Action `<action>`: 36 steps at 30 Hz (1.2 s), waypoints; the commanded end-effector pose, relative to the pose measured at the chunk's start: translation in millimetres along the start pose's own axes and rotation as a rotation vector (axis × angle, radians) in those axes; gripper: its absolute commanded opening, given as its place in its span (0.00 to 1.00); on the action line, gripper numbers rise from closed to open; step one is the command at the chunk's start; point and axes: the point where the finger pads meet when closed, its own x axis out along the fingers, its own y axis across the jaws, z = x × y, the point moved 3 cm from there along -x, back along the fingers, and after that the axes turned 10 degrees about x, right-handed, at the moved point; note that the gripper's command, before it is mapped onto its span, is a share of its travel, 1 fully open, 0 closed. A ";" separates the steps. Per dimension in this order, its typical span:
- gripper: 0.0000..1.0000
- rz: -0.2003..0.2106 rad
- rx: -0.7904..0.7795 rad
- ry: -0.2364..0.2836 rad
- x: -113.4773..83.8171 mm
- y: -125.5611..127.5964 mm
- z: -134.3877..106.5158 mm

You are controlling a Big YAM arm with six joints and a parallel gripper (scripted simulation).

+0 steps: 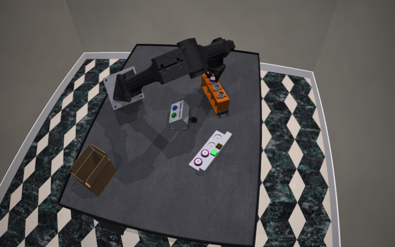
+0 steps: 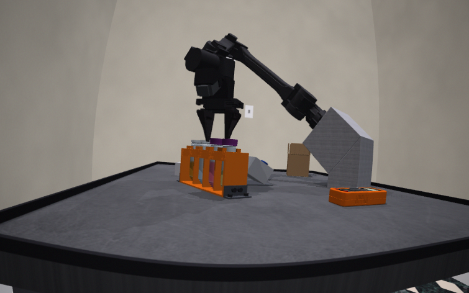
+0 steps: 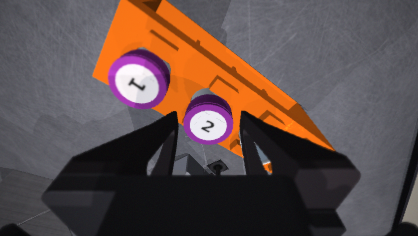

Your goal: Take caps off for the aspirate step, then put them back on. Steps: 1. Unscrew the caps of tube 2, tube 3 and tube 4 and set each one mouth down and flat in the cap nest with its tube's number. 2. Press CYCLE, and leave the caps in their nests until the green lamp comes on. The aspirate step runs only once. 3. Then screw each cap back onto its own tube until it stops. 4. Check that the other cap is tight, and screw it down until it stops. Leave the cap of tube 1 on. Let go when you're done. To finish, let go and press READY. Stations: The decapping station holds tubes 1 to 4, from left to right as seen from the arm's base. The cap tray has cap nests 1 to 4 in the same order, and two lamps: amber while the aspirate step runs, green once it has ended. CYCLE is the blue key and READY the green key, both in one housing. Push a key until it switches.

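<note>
The orange decapping station (image 1: 223,105) (image 2: 236,167) holds the tubes. Cap 1 (image 2: 231,142) (image 3: 138,82) sits on tube 1. Cap 2 (image 1: 212,79) (image 3: 208,124) sits on tube 2. My gripper (image 2: 217,138) (image 3: 208,118) is open around cap 2, with a gap on each side in the wrist view. Tube 3 (image 1: 216,87) and tube 4 (image 1: 221,94) are uncapped. Cap 3 (image 1: 204,153) and cap 4 (image 1: 198,161) lie in nests 3 and 4 of the cap tray (image 1: 193,165); nests 1 and 2 are empty. The green lamp (image 1: 213,152) is lit and the amber lamp (image 1: 218,146) is dark.
The key housing (image 1: 179,123) with the blue CYCLE key (image 1: 174,107) and the green READY key (image 1: 173,114) stands between the arm's base and the tray. A cardboard box (image 1: 100,178) (image 2: 297,163) stands near a table edge. An orange device (image 2: 357,197) lies near the arm's base.
</note>
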 end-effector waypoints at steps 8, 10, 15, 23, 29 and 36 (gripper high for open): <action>0.49 0.000 0.045 0.007 8.4 1.9 -1.7; 0.49 0.000 0.045 0.007 8.4 1.9 -1.7; 0.00 -0.003 0.038 -0.010 -0.7 -2.9 5.1; 0.00 -0.003 0.038 -0.010 -0.7 -2.9 5.1; 0.00 0.000 0.177 0.010 8.4 1.9 -2.4; 0.00 0.000 0.401 0.020 9.4 2.5 -4.7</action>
